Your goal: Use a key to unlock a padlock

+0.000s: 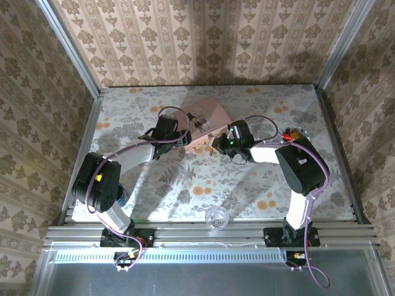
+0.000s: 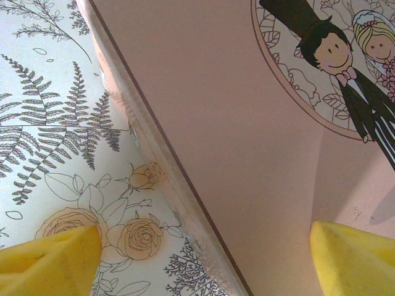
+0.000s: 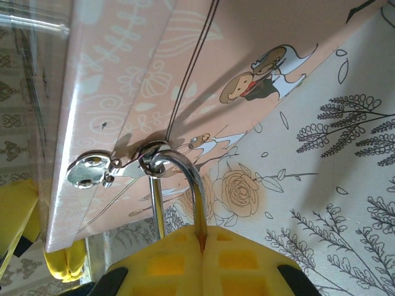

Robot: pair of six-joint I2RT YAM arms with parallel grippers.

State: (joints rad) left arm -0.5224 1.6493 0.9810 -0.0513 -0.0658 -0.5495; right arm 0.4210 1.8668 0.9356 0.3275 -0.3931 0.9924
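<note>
Right gripper point(image 3: 200, 242) clenched on padlock point(image 3: 198, 196), shackle through hasp point(image 3: 92, 169) on box point(image 3: 123, 68). Left gripper point(image 2: 203, 256) spread wide astride its edge. Unlocking looks not done.

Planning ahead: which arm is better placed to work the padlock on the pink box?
Probably right: the right gripper is shut on the padlock shackle at the pink box's hasp. The left gripper stands open astride the box's edge.
</note>
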